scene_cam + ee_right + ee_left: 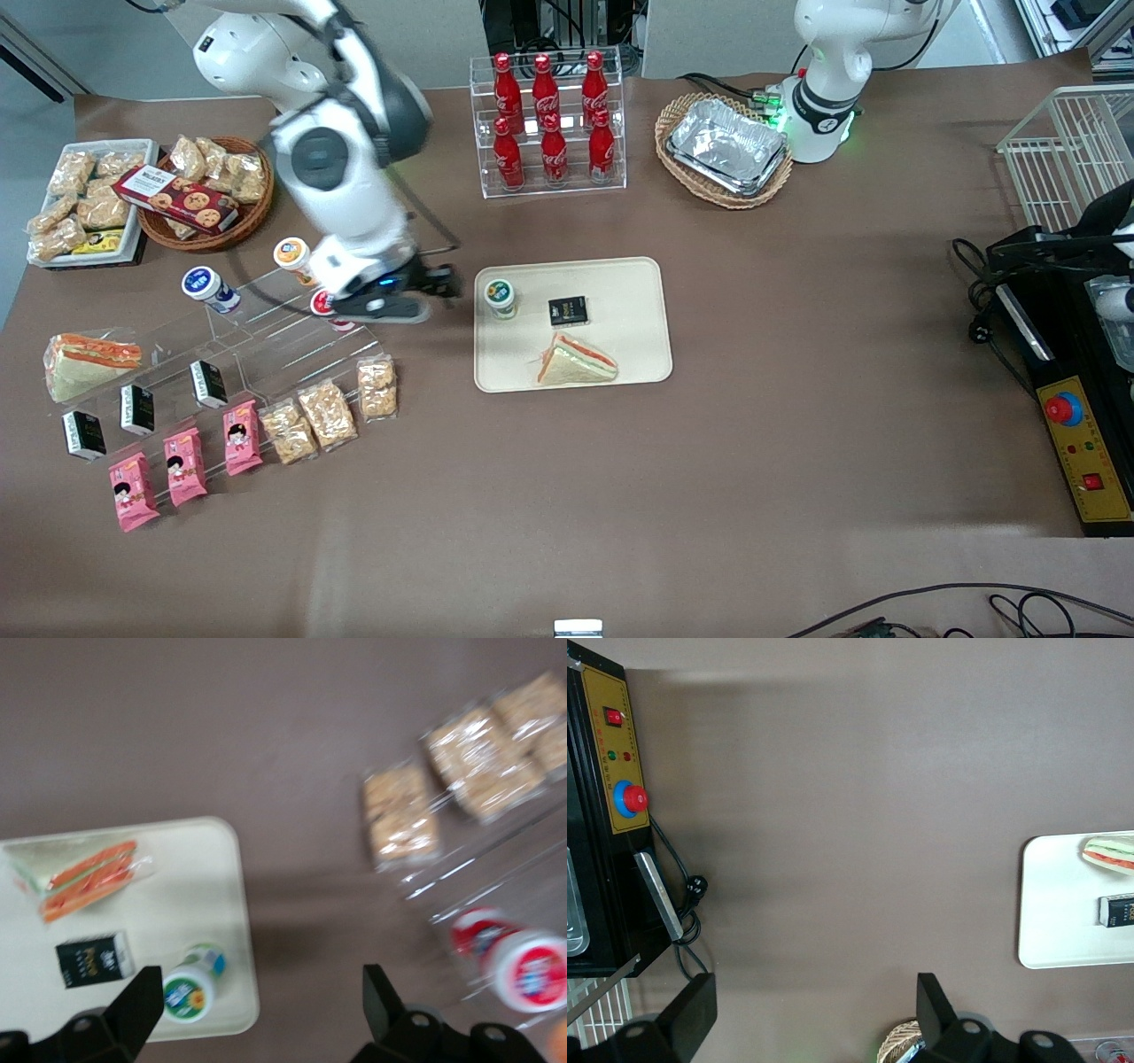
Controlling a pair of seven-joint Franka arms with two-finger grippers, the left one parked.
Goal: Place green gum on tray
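Matte brown table [709,461], round green gum [500,298], open tool [443,285]

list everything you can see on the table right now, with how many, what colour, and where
green gum: 1, green and white, upright on tray
tray: 1, cream, mid-table
sandwich: 1, on tray, nearer the camera than the gum
black pack: 1, on tray beside gum
cola bottles: 6, red, in clear rack
foil trays: silver stack, in wicker basket
pink packs: 3, working arm's end
claw: 1, black, open, above table beside tray edge
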